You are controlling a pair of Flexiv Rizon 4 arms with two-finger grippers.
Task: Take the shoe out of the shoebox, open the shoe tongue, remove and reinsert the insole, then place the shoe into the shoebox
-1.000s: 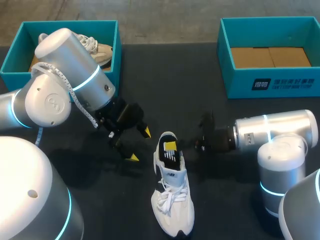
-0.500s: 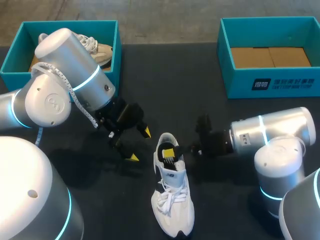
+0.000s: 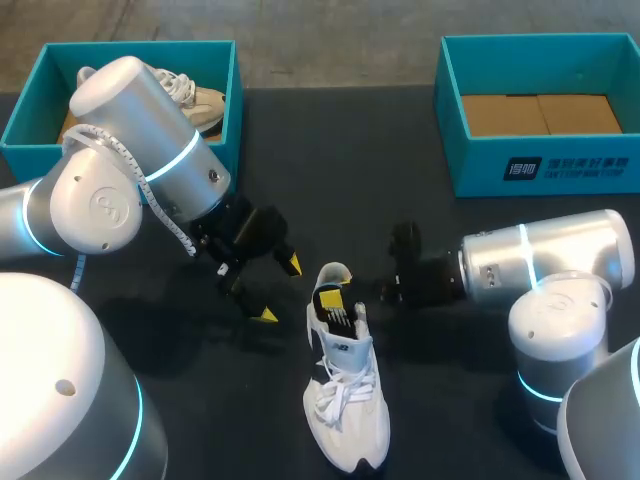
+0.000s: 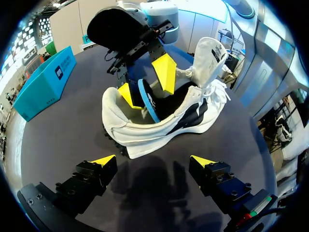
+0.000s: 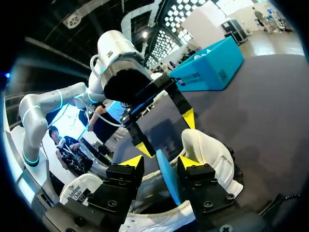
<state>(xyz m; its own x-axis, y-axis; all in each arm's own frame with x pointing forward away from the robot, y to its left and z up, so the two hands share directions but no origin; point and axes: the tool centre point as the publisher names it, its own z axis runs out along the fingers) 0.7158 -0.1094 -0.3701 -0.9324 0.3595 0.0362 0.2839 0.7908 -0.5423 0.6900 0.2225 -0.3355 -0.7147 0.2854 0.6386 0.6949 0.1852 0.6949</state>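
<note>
From the head view, the white shoe (image 3: 345, 385) lies on the dark table (image 3: 400, 170) with the right gripper (image 3: 335, 303) down in its heel opening. The left gripper (image 3: 279, 289) hangs just beside that heel. In the left wrist view its fingers are spread wide and hold nothing, the shoe lying just ahead of them. In the right wrist view the fingers are part open around the blue insole (image 5: 166, 181), which stands on edge inside the shoe's heel.
</note>
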